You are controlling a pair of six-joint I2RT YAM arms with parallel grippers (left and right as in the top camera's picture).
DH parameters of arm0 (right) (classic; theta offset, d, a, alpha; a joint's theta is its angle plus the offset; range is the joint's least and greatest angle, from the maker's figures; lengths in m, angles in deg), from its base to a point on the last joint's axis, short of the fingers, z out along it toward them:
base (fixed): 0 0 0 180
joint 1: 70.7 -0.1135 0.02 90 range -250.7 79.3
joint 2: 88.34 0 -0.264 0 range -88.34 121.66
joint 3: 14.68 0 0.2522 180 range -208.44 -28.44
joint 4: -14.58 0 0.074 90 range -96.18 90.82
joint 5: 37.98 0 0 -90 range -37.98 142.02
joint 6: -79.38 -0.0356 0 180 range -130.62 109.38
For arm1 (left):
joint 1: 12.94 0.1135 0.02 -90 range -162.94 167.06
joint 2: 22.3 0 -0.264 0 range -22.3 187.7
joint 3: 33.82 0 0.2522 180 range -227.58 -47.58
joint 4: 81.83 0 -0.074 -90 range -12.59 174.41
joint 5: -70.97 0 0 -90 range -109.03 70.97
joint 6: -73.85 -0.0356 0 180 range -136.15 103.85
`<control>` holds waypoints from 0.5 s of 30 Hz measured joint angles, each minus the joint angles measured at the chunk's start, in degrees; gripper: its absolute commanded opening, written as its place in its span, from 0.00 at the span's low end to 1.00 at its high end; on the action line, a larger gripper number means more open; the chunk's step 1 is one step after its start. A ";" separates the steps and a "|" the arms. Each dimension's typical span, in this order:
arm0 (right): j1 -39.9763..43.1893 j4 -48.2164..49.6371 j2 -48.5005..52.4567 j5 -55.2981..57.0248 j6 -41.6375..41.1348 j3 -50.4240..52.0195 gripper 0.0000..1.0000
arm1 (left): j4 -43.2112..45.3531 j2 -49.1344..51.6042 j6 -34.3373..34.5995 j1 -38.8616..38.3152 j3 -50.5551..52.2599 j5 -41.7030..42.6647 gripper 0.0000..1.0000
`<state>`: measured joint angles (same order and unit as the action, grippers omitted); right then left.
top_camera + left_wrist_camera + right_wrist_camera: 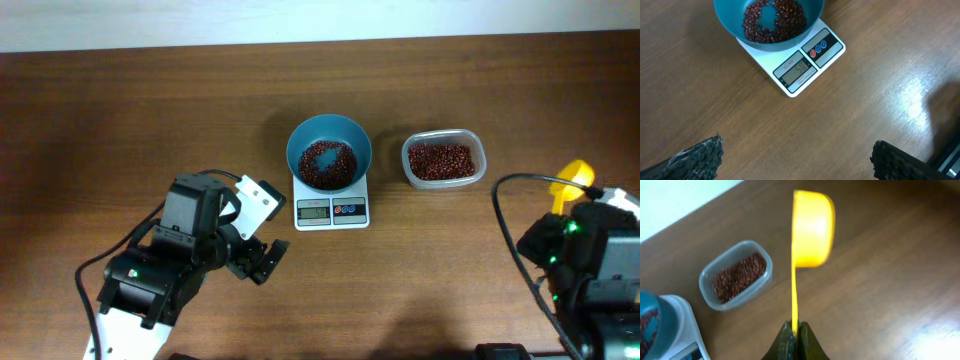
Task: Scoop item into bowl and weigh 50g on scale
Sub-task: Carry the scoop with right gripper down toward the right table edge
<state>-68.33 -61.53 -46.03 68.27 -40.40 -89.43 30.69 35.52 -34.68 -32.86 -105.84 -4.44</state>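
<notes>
The teal-blue bowl (329,152) stands on the white scale (332,209) at the table's middle, with red-brown beans (327,163) in it. It also shows in the left wrist view (769,22), on the scale (799,62). More beans fill a clear plastic tub (443,159) to the right, also seen in the right wrist view (737,276). My left gripper (259,259) is open and empty, left of and nearer than the scale (795,157). My right gripper (795,330) is shut on the handle of a yellow scoop (812,227), held at the right (575,178).
The table's far edge meets a white wall at the top. Black cables loop beside the right arm (515,235).
</notes>
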 measured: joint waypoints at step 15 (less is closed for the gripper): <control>5.07 29.05 0.37 -3.19 -12.87 31.32 0.04 | -0.02 0.00 0.00 0.00 0.00 0.02 0.99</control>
<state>-63.26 -32.48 -45.66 65.08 -53.27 -58.11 30.67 35.52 -34.68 -32.86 -105.84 -4.41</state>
